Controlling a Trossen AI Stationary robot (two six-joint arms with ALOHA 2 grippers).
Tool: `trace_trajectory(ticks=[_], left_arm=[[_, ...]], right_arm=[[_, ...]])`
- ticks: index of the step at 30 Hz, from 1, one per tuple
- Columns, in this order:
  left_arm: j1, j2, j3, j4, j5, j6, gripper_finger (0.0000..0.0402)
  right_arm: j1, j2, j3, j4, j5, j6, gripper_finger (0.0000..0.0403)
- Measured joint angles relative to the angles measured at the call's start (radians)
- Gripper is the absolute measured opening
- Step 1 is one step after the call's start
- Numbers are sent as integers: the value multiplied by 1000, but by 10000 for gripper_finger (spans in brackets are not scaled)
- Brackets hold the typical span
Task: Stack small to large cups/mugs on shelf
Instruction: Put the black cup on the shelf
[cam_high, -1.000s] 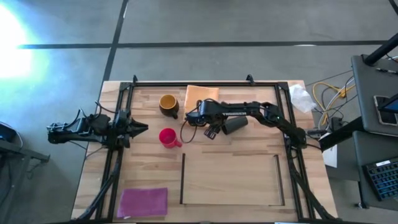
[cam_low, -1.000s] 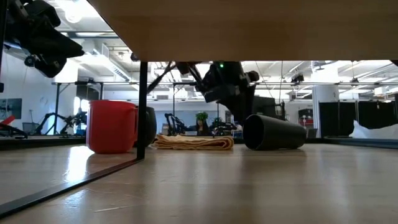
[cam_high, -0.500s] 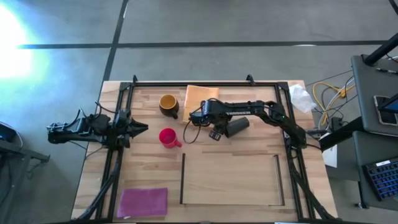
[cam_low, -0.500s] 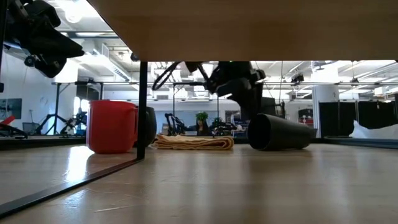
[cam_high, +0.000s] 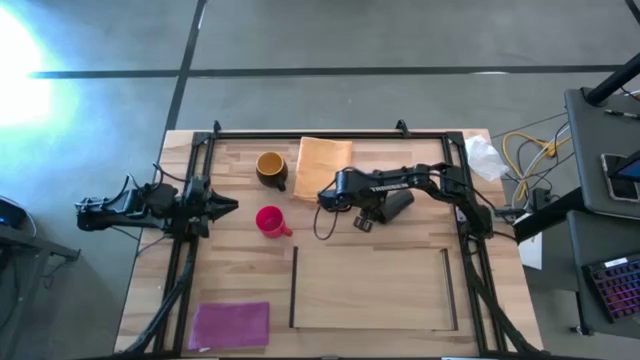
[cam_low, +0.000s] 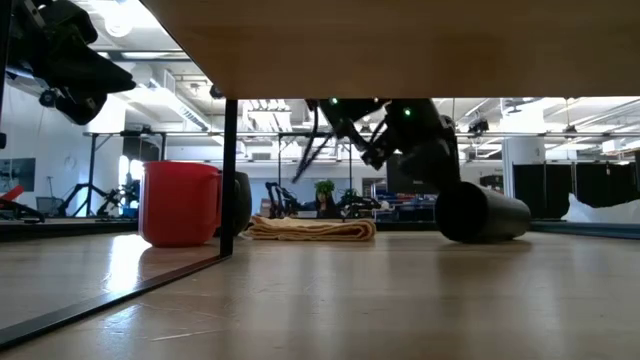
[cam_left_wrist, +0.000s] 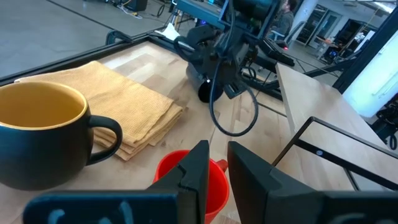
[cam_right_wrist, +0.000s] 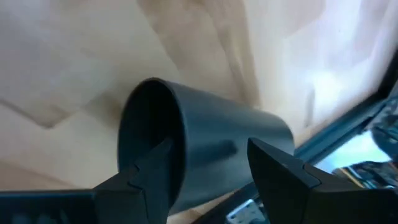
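Observation:
The black mug (cam_high: 397, 203) lies on its side on the table, right of the orange cloth (cam_high: 325, 160); it also shows in the low view (cam_low: 485, 212). My right gripper (cam_high: 363, 216) is open at the mug's mouth (cam_right_wrist: 152, 140). The pink-red mug (cam_high: 268, 221) and the brown mug with the yellow inside (cam_high: 270, 167) stand upright to the left. The shelf (cam_high: 294, 290) is the strip-edged wood area at the near middle. My left gripper (cam_high: 226, 207) waits shut at the left, facing the red mug (cam_left_wrist: 193, 180). My right gripper stands open astride the black mug's wall at its rim (cam_right_wrist: 180, 134). One finger (cam_right_wrist: 152, 171) is in front of the mouth and the other (cam_right_wrist: 273, 165) is beside the outer wall. The mug lies on its side on the table. Whether a finger touches the wall I cannot tell.
A magenta cloth (cam_high: 230, 324) lies at the near left corner. Dark frame posts stand along both sides (cam_high: 190, 240) and the far edge. The right arm's loose cable (cam_high: 322, 215) hangs beside the gripper. Crumpled white material (cam_high: 485, 155) sits at the far right corner.
My right gripper has gone toward the table's right edge, staying low. The black mug, still on its side, has moved toward the right edge with it, away from the orange cloth.

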Motion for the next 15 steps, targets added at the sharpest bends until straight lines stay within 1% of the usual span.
trace_trajectory(ticks=[3, 6, 9, 12, 15], left_arm=[[0, 0, 0, 0, 0, 0, 45], [0, 0, 0, 0, 0, 0, 45], [0, 0, 0, 0, 0, 0, 45], [0, 0, 0, 0, 0, 0, 45], [0, 0, 0, 0, 0, 0, 45]], right_arm=[[0, 0, -29, 0, 13, -1, 191], [0, 0, -52, -1, 61, -11, 191], [0, 0, -67, -1, 83, -23, 180], [-4, -5, -68, 0, 84, -24, 148], [-11, -19, -67, 0, 96, -36, 96]])
